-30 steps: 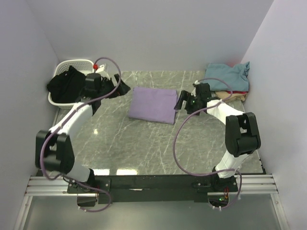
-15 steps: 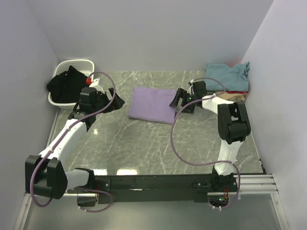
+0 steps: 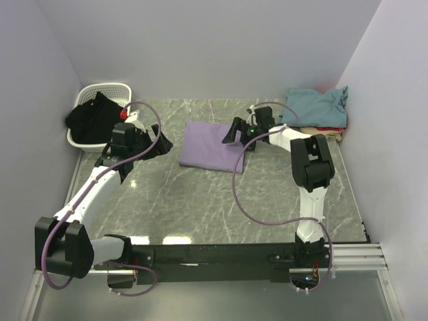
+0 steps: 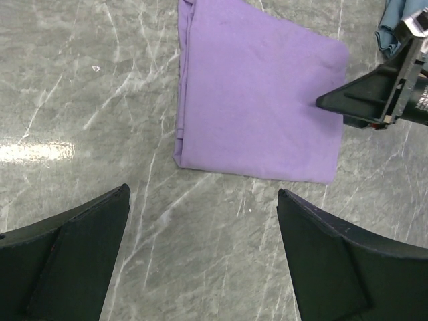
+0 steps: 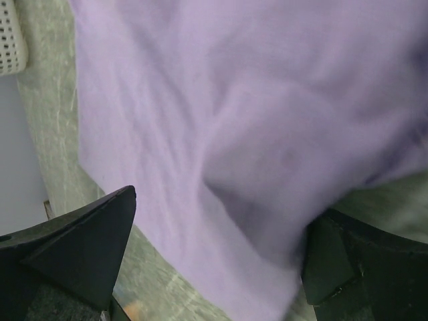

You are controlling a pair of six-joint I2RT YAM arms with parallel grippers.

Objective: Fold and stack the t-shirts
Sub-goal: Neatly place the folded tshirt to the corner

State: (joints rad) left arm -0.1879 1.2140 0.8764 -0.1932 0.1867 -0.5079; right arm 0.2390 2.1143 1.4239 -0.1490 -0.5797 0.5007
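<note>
Lavender t-shirt [image 3: 212,145] lies folded into a flat rectangle near the middle of the grey marbled table [image 3: 200,200], toward the back; in the left wrist view [image 4: 257,93] its layered folded edge runs down the side away from the right arm, and the cloth is smooth; in the right wrist view [image 5: 221,134] it fills most of the picture, blurred, with soft creases

At the back right corner of the table is a pile of other shirts, well apart from the lavender one: a teal t-shirt [image 3: 317,103] rumpled on top, a thin strip of a red t-shirt [image 3: 332,128] under it, and a tan t-shirt [image 3: 321,136] at the bottom; at the back left corner stands a white basket [image 3: 107,89] with a black garment [image 3: 93,117] spilling over its rim

The right gripper [image 3: 235,134] is at the shirt's right edge, its jaws spread wide and nothing clamped; in its own view [image 5: 224,214] the two dark fingers stand either side of the lavender cloth, and whether they touch it I cannot tell; from the left wrist it shows as a dark wedge [image 4: 374,100] pointing at that edge

The left gripper [image 3: 160,139] is over bare table just to the left of the shirt, released, its fingers [image 4: 67,254] wide apart with only marble between them [image 4: 200,254]
</note>
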